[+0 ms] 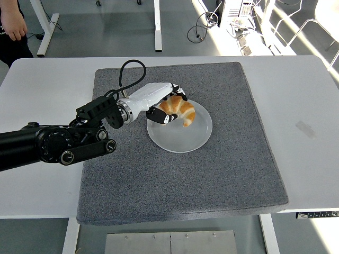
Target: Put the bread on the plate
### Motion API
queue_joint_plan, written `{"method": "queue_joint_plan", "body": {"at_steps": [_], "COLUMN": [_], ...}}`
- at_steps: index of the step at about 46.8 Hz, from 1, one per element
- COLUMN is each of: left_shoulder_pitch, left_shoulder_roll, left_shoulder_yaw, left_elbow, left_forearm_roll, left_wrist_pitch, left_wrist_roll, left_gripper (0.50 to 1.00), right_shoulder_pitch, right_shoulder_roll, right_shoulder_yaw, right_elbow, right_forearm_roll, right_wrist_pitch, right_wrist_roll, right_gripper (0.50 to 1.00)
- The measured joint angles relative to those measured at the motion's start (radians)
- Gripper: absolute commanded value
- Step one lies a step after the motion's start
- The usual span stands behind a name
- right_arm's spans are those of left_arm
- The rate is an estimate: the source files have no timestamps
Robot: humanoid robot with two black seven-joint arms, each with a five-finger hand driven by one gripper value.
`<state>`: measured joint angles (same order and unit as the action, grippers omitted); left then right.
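Observation:
A golden croissant is over the upper part of the white plate, which sits on the grey mat. My left hand comes in from the left and is shut on the croissant, fingers curled around its left end. Whether the bread rests on the plate or hangs just above it cannot be told. The right arm is out of view.
The grey mat covers the middle of the white table. A person's arm shows at the top left, beyond the table. Table legs and cables lie on the floor behind.

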<state>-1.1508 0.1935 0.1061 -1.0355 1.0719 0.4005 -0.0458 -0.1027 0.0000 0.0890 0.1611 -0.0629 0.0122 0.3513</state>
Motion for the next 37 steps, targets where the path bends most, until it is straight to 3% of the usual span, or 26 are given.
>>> {"method": "queue_joint_plan", "body": {"at_steps": [28, 30, 37], "left_shoulder_pitch": [0.039, 0.039, 0.039], "left_shoulder_roll": [-0.046, -0.045, -0.045], "left_shoulder_yaw": [0.035, 0.035, 0.035], "left_elbow": [0.062, 0.063, 0.063], "left_forearm_roll": [0.002, 0.002, 0.002], "left_wrist_pitch": [0.000, 0.000, -0.001], "left_wrist_roll": [-0.002, -0.002, -0.002], "left_gripper": [0.639, 0.655, 0.813], "right_shoulder_pitch": [0.000, 0.000, 0.000], "right_shoulder_roll": [0.000, 0.000, 0.000], "right_shoulder_yaw": [0.000, 0.000, 0.000], "right_elbow": [0.000, 0.000, 0.000], "right_forearm_roll": [0.000, 0.000, 0.000], "right_wrist_pitch": [0.000, 0.000, 0.000], "right_wrist_roll": [0.000, 0.000, 0.000], "right_gripper": [1.000, 1.000, 1.000]}}
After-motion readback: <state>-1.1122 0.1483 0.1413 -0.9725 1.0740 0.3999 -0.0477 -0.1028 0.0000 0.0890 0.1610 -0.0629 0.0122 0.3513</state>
